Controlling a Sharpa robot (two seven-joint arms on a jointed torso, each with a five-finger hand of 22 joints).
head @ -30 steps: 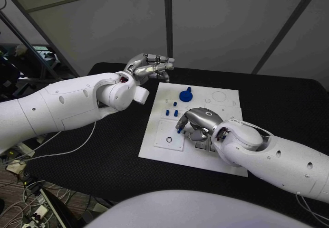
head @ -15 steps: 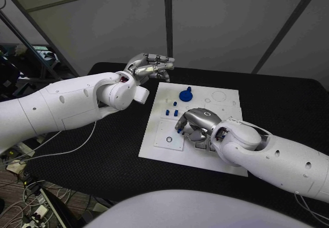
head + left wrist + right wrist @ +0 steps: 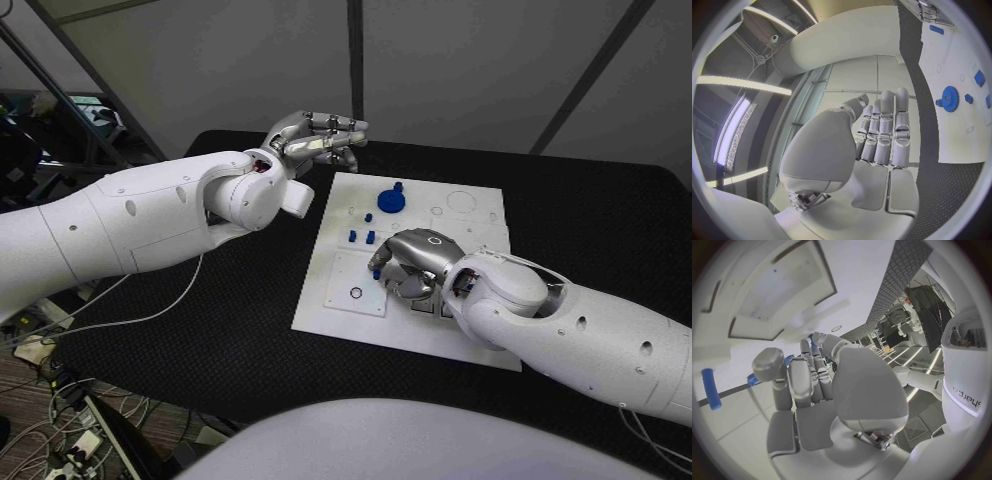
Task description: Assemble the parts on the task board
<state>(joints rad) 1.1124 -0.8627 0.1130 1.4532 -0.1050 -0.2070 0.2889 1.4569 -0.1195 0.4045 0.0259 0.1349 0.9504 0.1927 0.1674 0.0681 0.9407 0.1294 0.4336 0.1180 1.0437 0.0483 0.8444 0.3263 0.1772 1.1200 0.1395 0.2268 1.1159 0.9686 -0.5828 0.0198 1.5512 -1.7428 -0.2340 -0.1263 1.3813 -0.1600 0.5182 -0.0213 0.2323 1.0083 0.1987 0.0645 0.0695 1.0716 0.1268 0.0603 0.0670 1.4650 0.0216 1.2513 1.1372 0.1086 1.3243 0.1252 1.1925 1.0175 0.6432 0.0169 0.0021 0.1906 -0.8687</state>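
Observation:
The white task board point(image 3: 335, 318) lies mid-table. My right hand point(image 3: 411, 256) hovers over its middle with fingers curled down, holding nothing, a small blue part point(image 3: 378, 272) standing on the board under the fingertips; the part point(image 3: 752, 380) peeks out blue beside the thumb. A blue peg point(image 3: 711, 389) lies loose on the board point(image 3: 729, 347) nearby. A blue gear point(image 3: 391, 199) stands near the board's far edge, with small blue pegs point(image 3: 361, 238) between it and my right hand. My left hand point(image 3: 312, 136) hovers off the board's far left corner, fingers side by side, holding nothing. The gear point(image 3: 949, 98) also shows past the left hand point(image 3: 879, 135).
A square inset plate with a dark ring point(image 3: 356, 294) sits on the board's near left part. Round outlines point(image 3: 462, 202) mark the far right of the board. Black table point(image 3: 188, 330) surrounds the board on all sides.
My right hand's fingertips have shifted slightly lower over the board near the blue part. The left hand has not moved.

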